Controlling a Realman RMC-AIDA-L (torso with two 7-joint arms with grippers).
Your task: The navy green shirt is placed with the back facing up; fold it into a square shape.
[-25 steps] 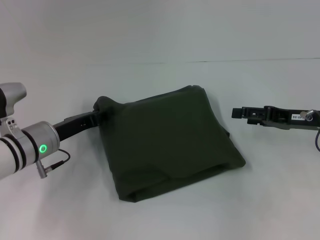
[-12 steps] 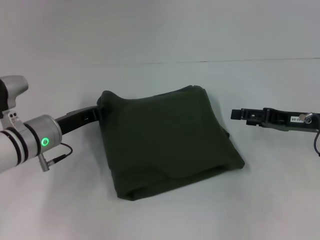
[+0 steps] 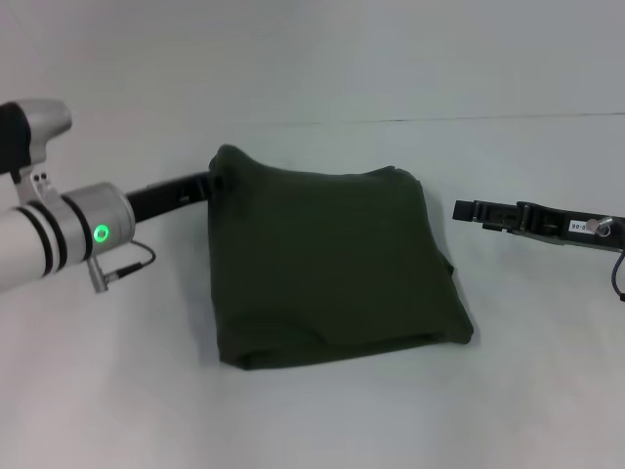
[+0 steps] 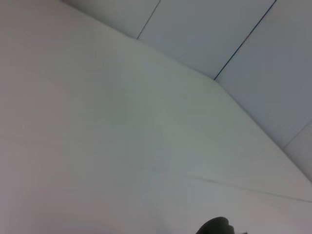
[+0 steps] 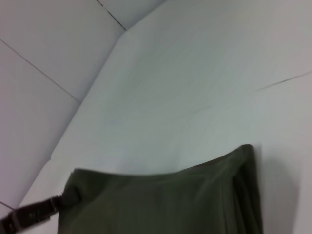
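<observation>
The navy green shirt [image 3: 332, 264] lies folded in the middle of the white table [image 3: 117, 391], and it already looks close to a square. The step now, I think, is to tidy the far left corner, which sticks up in a small bump. To do it well, that corner should be laid down flat and let go gently, so the layers under it do not slide. The left claw [image 3: 208, 184] is at that corner with its tip in the cloth; it seems to be pinching it, but I cannot tell for sure. The right claw [image 3: 461, 210] hangs just beside the shirt's right edge, touching nothing, and I cannot tell if it is apart or together.
</observation>
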